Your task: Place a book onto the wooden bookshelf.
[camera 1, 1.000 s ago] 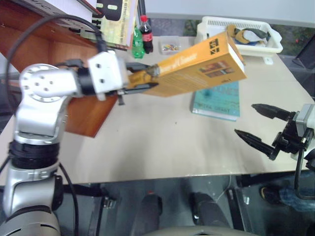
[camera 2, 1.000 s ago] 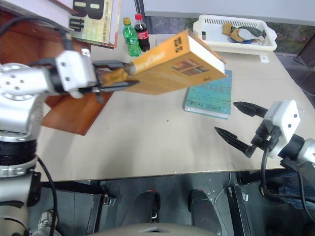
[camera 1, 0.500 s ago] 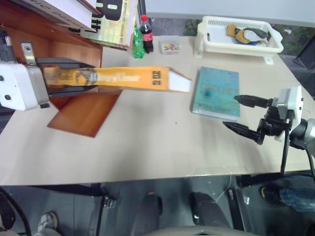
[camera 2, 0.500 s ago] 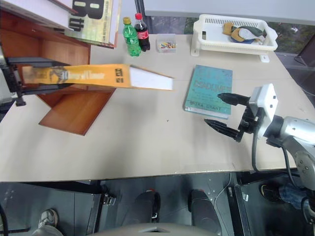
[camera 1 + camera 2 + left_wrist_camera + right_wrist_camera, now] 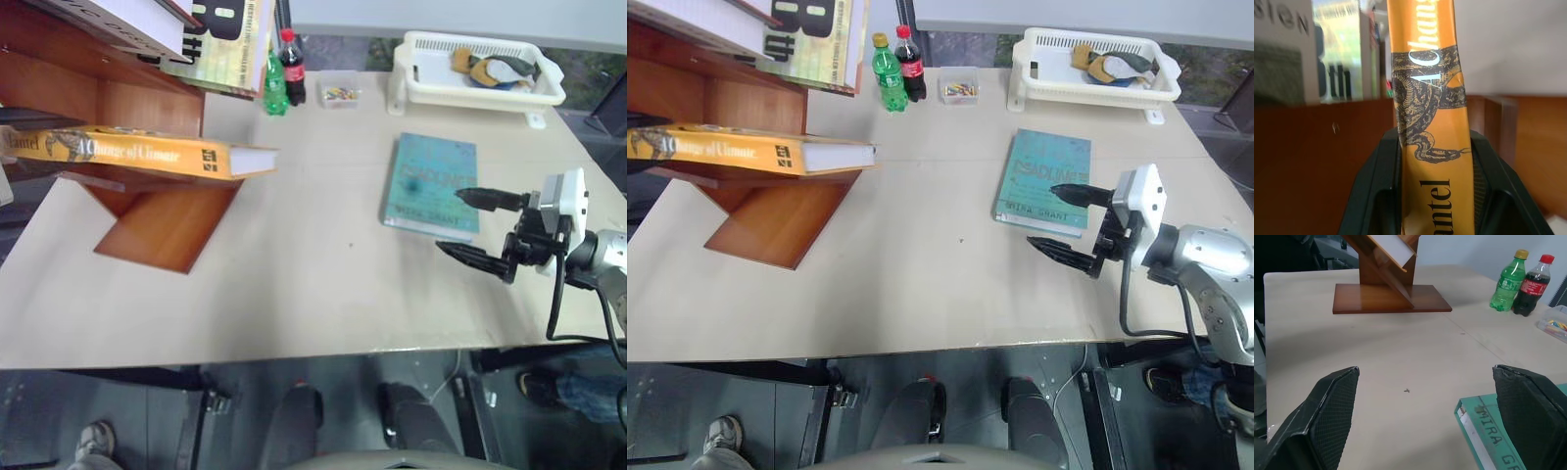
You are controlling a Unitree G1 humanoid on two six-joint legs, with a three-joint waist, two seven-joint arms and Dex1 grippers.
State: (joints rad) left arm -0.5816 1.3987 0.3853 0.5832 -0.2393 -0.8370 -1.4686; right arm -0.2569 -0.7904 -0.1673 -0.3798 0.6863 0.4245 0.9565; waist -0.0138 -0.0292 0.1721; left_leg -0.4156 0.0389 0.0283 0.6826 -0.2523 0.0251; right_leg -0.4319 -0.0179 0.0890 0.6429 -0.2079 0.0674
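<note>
The orange-yellow book (image 5: 137,152) lies level at the far left, spine towards me and white page edges to the right, right over a board of the wooden bookshelf (image 5: 162,230). Whether it rests on that board I cannot tell. In the left wrist view my left gripper (image 5: 1434,134) is shut on the book's spine (image 5: 1430,98), with a black finger on each side. My right gripper (image 5: 451,221) hovers open at the right, its fingertips over the near edge of a teal book (image 5: 431,181). The right wrist view shows the bookshelf (image 5: 1391,298) far across the table.
A pale yellow book with big numerals (image 5: 230,39) leans on the shelf's upper part. A green bottle (image 5: 275,88), a cola bottle (image 5: 292,69) and a small clear box (image 5: 339,94) stand at the back. A white basket (image 5: 480,69) sits at the back right.
The left gripper carried the book leftward from above the table's middle to the shelf and turned it level, spine towards me. The right gripper edged inward to the teal book.
</note>
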